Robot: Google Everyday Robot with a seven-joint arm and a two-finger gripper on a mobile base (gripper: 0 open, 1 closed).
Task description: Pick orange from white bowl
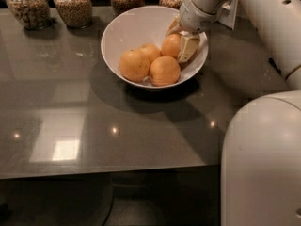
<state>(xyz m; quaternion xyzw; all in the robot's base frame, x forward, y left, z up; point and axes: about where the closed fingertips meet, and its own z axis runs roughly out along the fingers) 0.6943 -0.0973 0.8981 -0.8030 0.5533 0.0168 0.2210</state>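
The orange [170, 46] is straddled at the right rear of the white bowl [131, 28] by the gripper [178, 45], jaws spread on either side of it.

A smooth, glossy white robot arm [268, 27], thick and tube-shaped, has a small dark round hole [283, 1] near its top and a thin seam [292, 72] lower down. It narrows to a rounded wrist collar [200, 8] in white and pale grey. The gripper [182, 48] is a warmer cream-yellow and sits near the far edge of the dark surface [141, 140], toward its right corner. A large, bulging white shell [263, 164] with soft curved edges fills the near right corner.
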